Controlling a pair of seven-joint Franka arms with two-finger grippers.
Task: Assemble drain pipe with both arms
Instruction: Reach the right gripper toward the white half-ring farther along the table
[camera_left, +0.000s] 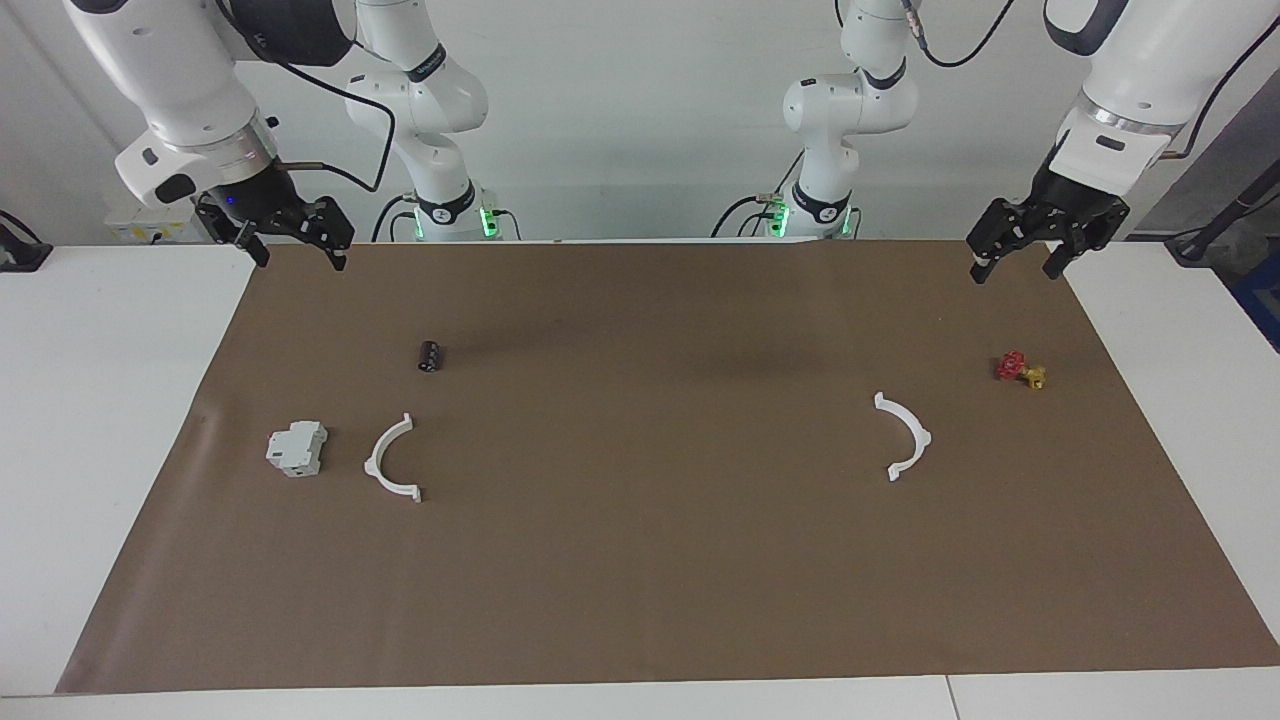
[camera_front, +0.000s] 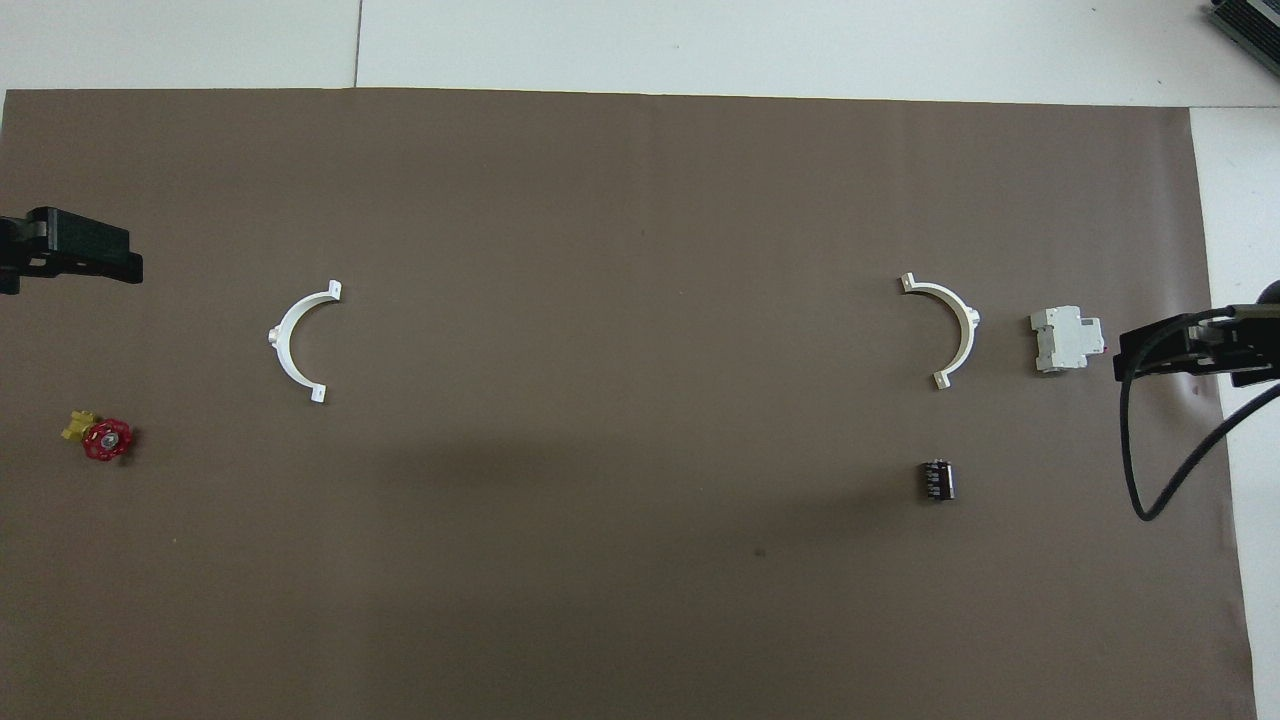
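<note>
Brown paper (camera_left: 640, 560) covers the white table (camera_left: 100, 450). Both arms wait raised at their own ends: the left gripper (camera_left: 1020, 262) hangs by the middle of the paper's end edge, jaws spread and empty; the right gripper (camera_left: 295, 255) does the same. One half-ring (camera_left: 903, 436) lies toward the left arm's end near a red valve (camera_left: 1018, 368); the other half-ring (camera_left: 390, 460) lies well apart, just beside a grey-white block (camera_left: 297, 447), with a black cylinder (camera_left: 431, 355) nearer the robots.
</note>
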